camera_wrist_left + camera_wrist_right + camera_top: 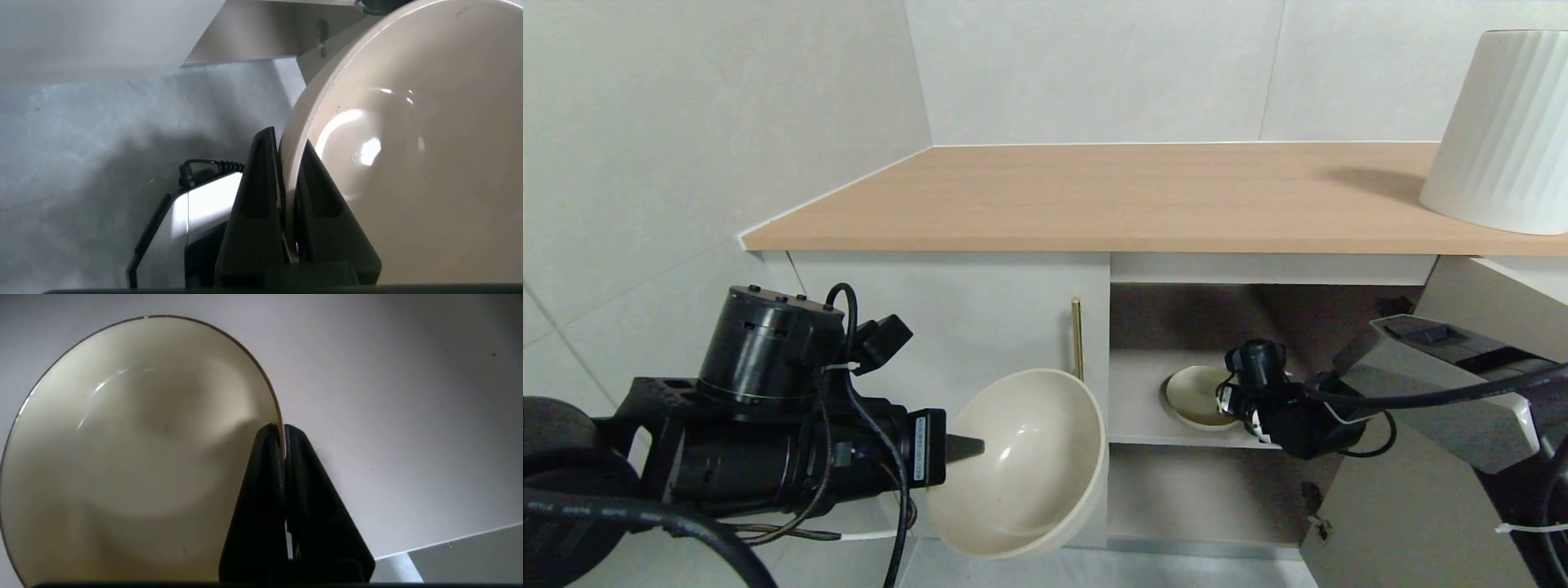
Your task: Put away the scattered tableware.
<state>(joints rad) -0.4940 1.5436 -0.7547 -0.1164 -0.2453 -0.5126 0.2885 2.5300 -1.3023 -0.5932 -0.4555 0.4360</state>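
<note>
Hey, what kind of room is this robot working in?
Probably a home kitchen: a wood countertop over white cabinets, tiled walls, a cream bowl held up in front, and a plate at the open cabinet's shelf.

Black arm point(768, 469), grey arm point(1437, 384), thick cables point(645, 514)

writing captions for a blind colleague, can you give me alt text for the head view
The left hand grips a cream round ceramic bowl by its rim, tipped on its side, before a closed white cupboard door. The right hand grips a cream round plate at the shelf inside the open cupboard under a wooden counter.
</note>
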